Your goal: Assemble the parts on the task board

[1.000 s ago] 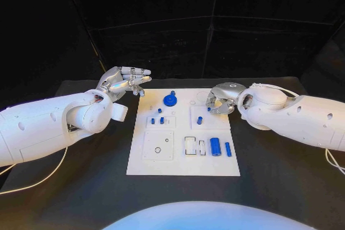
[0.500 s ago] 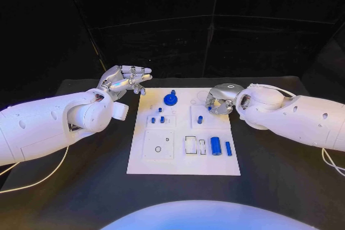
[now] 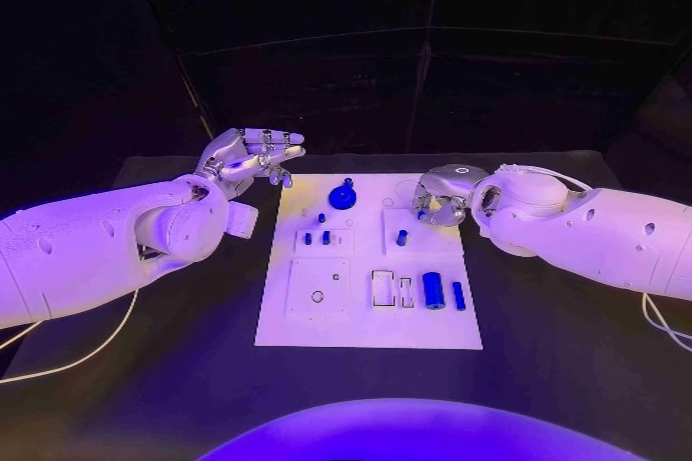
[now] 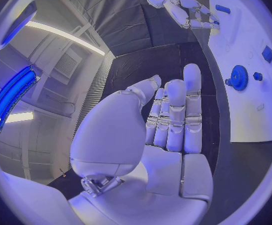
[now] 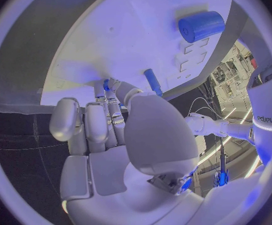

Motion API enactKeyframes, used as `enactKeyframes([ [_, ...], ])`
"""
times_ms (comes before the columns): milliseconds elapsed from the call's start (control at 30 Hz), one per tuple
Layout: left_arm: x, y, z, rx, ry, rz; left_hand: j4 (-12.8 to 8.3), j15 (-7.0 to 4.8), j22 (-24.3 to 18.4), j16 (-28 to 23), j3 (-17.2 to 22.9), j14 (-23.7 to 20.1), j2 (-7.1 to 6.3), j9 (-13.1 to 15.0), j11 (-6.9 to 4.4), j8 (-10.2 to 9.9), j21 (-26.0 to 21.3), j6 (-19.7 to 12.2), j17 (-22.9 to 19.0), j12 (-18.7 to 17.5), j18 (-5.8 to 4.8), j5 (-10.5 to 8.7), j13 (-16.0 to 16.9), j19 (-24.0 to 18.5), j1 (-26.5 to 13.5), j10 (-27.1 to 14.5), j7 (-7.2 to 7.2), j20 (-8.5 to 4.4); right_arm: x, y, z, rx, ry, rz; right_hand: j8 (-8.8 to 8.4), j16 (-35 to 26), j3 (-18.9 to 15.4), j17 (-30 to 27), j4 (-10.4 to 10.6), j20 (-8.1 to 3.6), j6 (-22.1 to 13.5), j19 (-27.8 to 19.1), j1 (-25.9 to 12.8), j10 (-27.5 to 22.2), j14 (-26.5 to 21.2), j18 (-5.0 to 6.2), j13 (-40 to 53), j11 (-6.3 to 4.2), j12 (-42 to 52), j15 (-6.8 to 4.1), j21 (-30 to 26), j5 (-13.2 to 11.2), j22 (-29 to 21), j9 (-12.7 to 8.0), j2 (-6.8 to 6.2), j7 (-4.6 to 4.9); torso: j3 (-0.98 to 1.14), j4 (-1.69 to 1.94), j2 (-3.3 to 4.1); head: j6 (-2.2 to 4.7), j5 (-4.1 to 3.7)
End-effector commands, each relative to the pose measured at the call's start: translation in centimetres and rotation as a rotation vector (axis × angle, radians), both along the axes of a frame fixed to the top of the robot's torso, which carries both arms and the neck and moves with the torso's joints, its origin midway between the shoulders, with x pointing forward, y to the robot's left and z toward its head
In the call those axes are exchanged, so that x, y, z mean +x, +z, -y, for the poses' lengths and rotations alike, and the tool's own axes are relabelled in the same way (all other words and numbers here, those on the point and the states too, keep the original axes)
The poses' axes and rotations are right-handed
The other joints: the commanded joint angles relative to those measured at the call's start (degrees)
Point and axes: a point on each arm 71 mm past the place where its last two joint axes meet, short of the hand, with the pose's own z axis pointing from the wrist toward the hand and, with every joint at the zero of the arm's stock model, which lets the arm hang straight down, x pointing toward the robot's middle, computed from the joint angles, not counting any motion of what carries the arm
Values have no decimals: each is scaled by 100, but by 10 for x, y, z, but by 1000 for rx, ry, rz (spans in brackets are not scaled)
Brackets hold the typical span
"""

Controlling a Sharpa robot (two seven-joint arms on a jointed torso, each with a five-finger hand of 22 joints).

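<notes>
The white task board [image 3: 368, 321] lies in the middle of the black surface [image 3: 577, 361], and I take it as the landmark. On its near right part lie a thick blue cylinder [image 3: 433, 291] and, just beside it toward the board's right edge, a thin blue rod [image 3: 459, 296]. Further up the board stand two small blue pegs [image 3: 315, 239] side by side left of centre, a single short blue pin [image 3: 401, 238] right of centre, and another tiny blue peg [image 3: 320, 219] a little beyond the pair. At the far edge, near the middle, sit a large blue gear [image 3: 342, 198] and a smaller one just behind it. The right hand [image 3: 437, 203] hangs over the board's far right corner, its fingers curled in and pinching a small blue part [image 5: 106, 85] at their tips, close above the board. The left hand [image 3: 254, 157] is raised beyond the board's far left corner, off the board, fingers straight and held near together, grasping nothing. The only writing I can read is the word "sharpa" on the white arm [image 5: 267, 112] seen in the right wrist view.
</notes>
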Motion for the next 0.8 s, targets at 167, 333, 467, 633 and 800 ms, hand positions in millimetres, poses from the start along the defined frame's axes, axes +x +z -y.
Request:
enactKeyframes([
  [167, 0, 1, 1, -12, -8, 2, -15, 19, -16, -64, -41, -61, 58, -9, 21, -37, -37, -18, -47, 3, 114, 6, 8, -34, -6, -54, 43, 6, -3, -6, 0, -9, -4, -5, 16, 66, 235, 17, -149, -25, 136, 118, 127, 156, 187, -96, -40, -21, 2, -57, 116, -171, 169, 26, 93, -8, -1, 1, -7, -15, -9],
  [333, 0, 1, 0, -10, -6, 1, -25, 20, -19, -68, -40, -67, 59, -10, 23, -40, -43, -21, -50, 2, 115, 7, 8, -36, 7, -63, 46, 7, -3, -4, -1, 7, 2, 16, 1, 74, 335, 9, -235, -31, 170, 131, 161, 199, 185, -103, -68, -23, -21, -60, 151, -188, 215, 30, 92, -9, 2, 2, -6, -23, -2],
  [467, 1, 1, -1, -6, -1, -3, -65, 64, -45, -185, -54, -199, 46, -11, 90, -69, -92, -76, -220, -82, 109, 6, -40, -79, 45, -304, 89, 31, -4, -2, -1, 21, 7, 31, -6, 71, 358, 0, -256, -31, 174, 133, 161, 207, 183, -105, -76, -22, -29, -59, 159, -188, 225, 29, 85, -7, 3, 1, -5, -22, 2],
  [633, 1, 0, -1, -5, 1, -5, -75, 78, -54, -190, -66, -231, 48, -10, 107, -73, -110, -90, -232, -90, 108, 5, -54, -97, 51, -369, 102, 44, -6, 0, 0, 37, 5, 50, -13, 66, 368, -10, -266, -31, 176, 132, 149, 211, 180, -105, -83, -19, -36, -57, 163, -190, 230, 29, 73, -3, -2, -4, -7, -23, -3],
  [800, 2, 0, -1, -5, 0, -5, -82, 82, -58, -190, -67, -245, 58, -7, 110, -67, -118, -82, -234, -91, 109, 6, -61, -105, 62, -396, 96, 49, -6, 2, 4, 52, -9, 72, -22, 73, 376, -9, -274, -28, 184, 138, 112, 225, 180, -109, -94, -17, -47, -54, 177, -205, 248, 29, 49, -1, -7, 0, -11, -12, -12],
])
